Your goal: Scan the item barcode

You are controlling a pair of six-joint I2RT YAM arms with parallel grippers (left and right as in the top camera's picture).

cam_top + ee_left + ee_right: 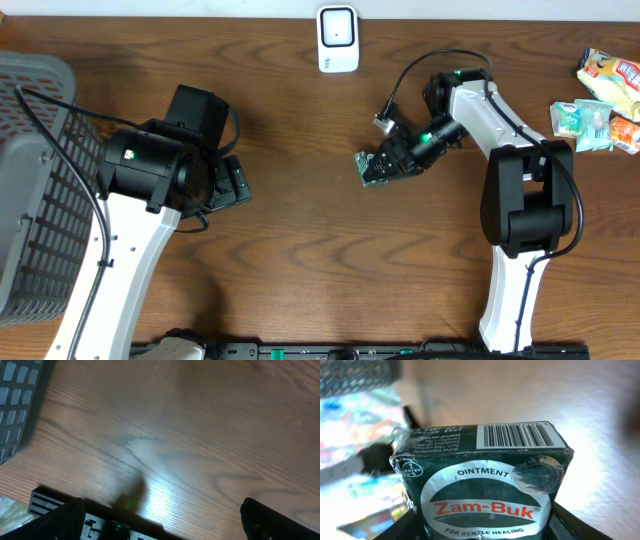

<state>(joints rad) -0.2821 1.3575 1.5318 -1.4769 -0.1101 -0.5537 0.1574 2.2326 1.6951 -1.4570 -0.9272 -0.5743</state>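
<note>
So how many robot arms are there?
2. The left arm is beside the grey basket; the right arm holds the green ointment box mid-table. None look hidden.

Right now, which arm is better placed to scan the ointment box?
Right. The right gripper holds the Zam-Buk box, barcode showing, near the white scanner. The left gripper is open, empty, farther off.

A dark green cardboard Zam-Buk ointment box (485,485) sits clamped in the right gripper (485,531), black fingers (580,527) either side, its white barcode (516,435) on the upper face, above a blurred brown wooden table (530,390).
</note>
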